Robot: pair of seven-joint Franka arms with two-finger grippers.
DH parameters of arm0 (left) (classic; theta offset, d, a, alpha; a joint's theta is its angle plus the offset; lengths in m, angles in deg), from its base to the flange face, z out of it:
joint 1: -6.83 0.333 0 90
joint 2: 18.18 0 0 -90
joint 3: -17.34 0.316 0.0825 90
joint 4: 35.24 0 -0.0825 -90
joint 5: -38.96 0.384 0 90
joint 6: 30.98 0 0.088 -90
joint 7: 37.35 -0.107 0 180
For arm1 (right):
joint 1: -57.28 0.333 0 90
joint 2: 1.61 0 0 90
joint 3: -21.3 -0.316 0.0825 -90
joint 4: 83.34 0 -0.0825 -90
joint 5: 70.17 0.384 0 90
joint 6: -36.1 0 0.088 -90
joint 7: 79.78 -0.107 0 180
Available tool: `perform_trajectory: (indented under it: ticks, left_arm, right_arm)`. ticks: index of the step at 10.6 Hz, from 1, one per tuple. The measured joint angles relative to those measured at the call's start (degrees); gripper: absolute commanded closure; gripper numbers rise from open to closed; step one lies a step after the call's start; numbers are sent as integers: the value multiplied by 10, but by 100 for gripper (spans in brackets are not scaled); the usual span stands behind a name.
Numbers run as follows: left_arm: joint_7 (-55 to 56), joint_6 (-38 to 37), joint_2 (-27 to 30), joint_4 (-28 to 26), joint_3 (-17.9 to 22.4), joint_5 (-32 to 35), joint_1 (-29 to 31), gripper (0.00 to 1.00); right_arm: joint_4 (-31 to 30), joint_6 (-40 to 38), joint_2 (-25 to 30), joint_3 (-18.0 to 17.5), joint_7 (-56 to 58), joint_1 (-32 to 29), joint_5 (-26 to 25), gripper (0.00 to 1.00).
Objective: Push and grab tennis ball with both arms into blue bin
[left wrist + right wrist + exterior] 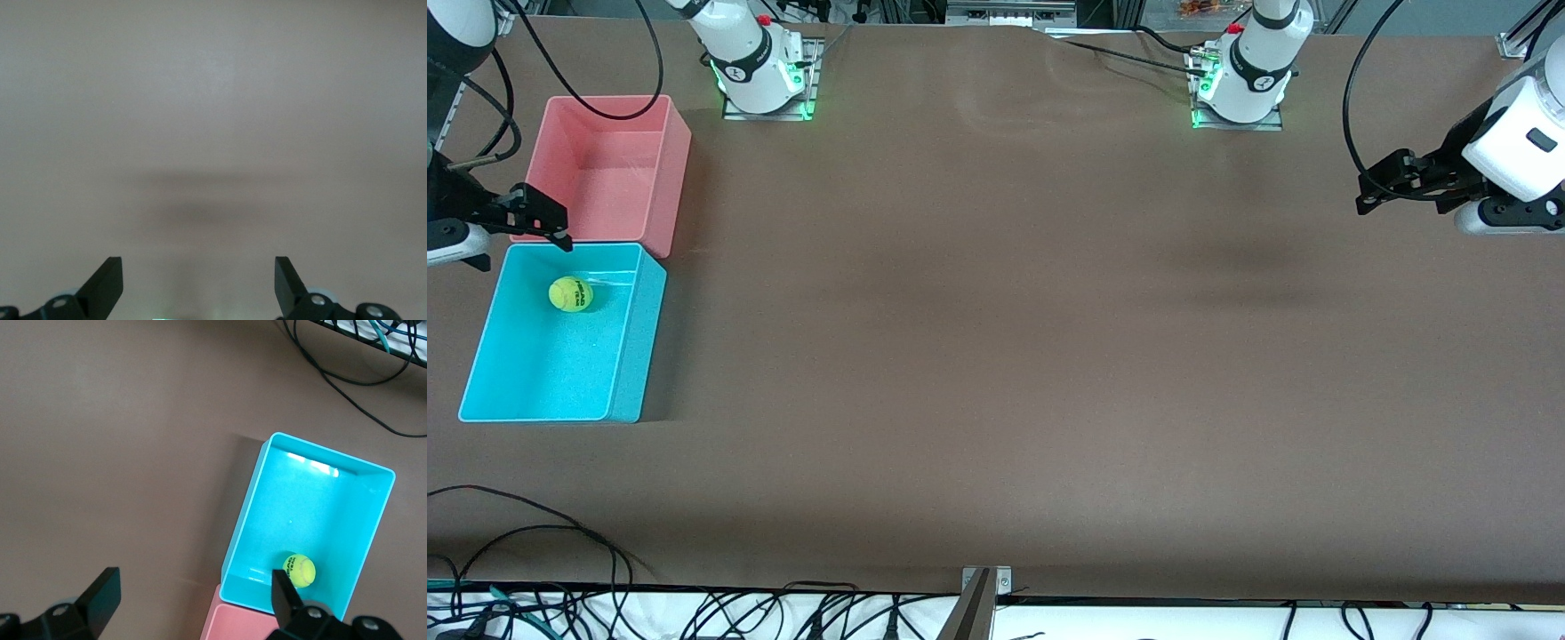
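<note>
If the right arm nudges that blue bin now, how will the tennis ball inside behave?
The tennis ball is round and loose on the flat floor of the blue bin, so it would probably roll. The walls should contain it. Its fuzzy felt likely slows it quickly.

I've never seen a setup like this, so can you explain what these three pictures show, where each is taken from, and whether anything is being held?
Two white robot arms work at a brown table. The wide picture looks down from a high camera facing them. The other two come from cameras on each arm's wrist, so you see the black pincer tips at the picture's edge. On the table, toward the right arm's end, sit a blue bin and a pink bin side by side. A tennis ball lies inside the blue bin. The right pincer hangs open over the bins' shared edge, holding nothing. The left pincer waits open over bare table at the left arm's end, also holding nothing.
</note>
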Motion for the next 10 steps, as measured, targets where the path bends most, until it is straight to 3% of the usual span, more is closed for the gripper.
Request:
perform_trajectory:
  ticks: [10]
  left_arm:
    - [0,-4,0,0,2,0,0,0]
  right_arm:
    - [0,1,0,8,-22,16,15,0]
